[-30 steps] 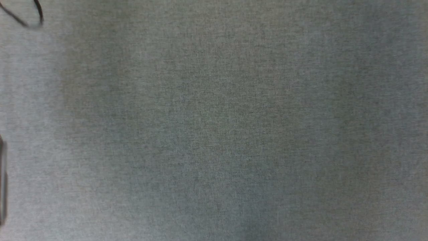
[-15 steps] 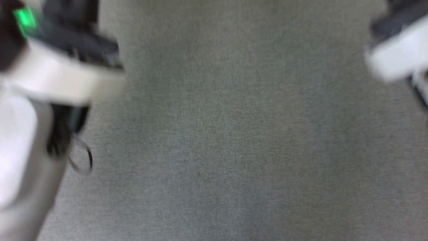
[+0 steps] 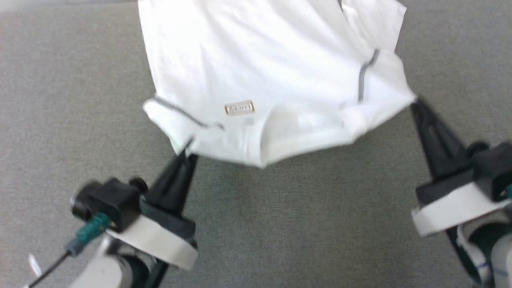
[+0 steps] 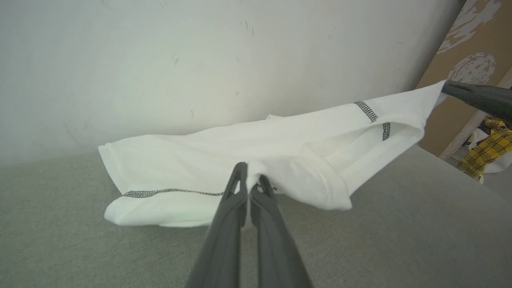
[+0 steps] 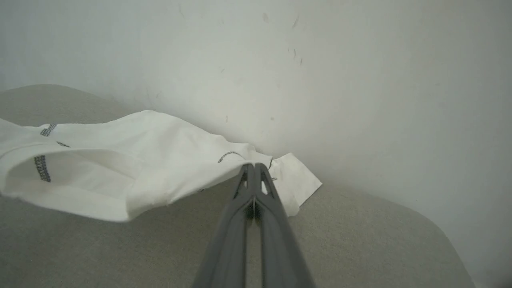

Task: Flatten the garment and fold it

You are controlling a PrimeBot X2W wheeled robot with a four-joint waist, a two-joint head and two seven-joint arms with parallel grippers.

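Left gripper (image 3: 187,148) and right gripper (image 3: 415,103) each pinch a shoulder of the white long-sleeved knit shirt (image 3: 260,60): pull apart evenly, stay taut, lay it flat on the grey fabric tabletop (image 3: 280,224), clear of its far edge.

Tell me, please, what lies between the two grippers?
The white knit shirt with grey seam stitching spans from left gripper to right gripper, pinched by both, seen in the head view.

Neck label (image 3: 239,108) on the garment (image 3: 280,60) — lettering too blurred to read.
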